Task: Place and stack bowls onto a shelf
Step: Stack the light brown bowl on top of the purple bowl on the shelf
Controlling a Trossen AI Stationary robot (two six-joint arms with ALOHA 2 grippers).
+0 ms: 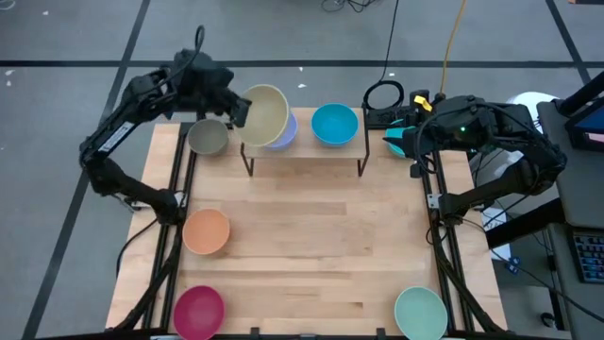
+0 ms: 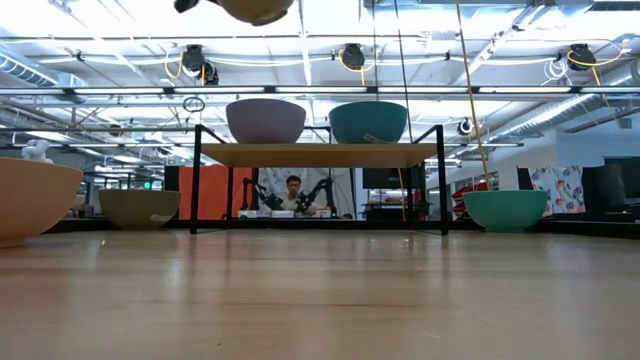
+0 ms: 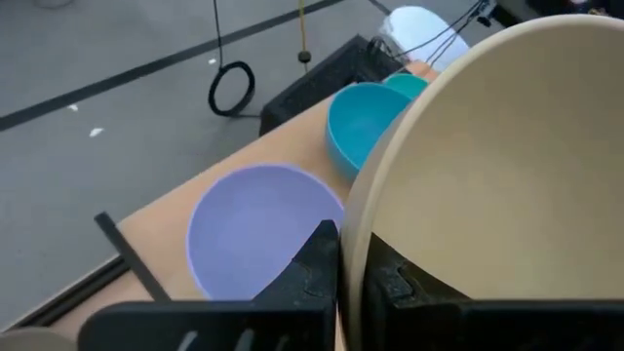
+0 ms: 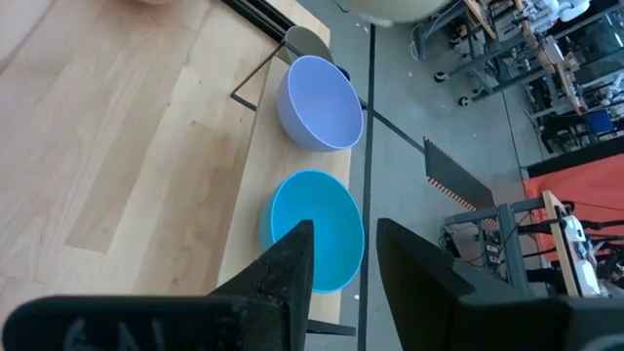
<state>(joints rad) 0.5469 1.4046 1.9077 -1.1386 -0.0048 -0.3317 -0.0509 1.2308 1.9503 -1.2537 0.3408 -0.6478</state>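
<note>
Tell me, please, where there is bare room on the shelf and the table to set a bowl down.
On the shelf the front strip is bare, and so is the gap between the periwinkle bowl and the cyan bowl. The table lies open in its middle. The left side is crowded: olive-grey bowl, orange bowl, magenta bowl.

Two bowls on shelf — side by side

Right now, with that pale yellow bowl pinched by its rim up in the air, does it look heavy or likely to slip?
Probably light: the left tool holds the pale yellow bowl by one thin rim edge, tilted, without visible sag. It looks stiff and smooth, so it might slip or swing.
</note>
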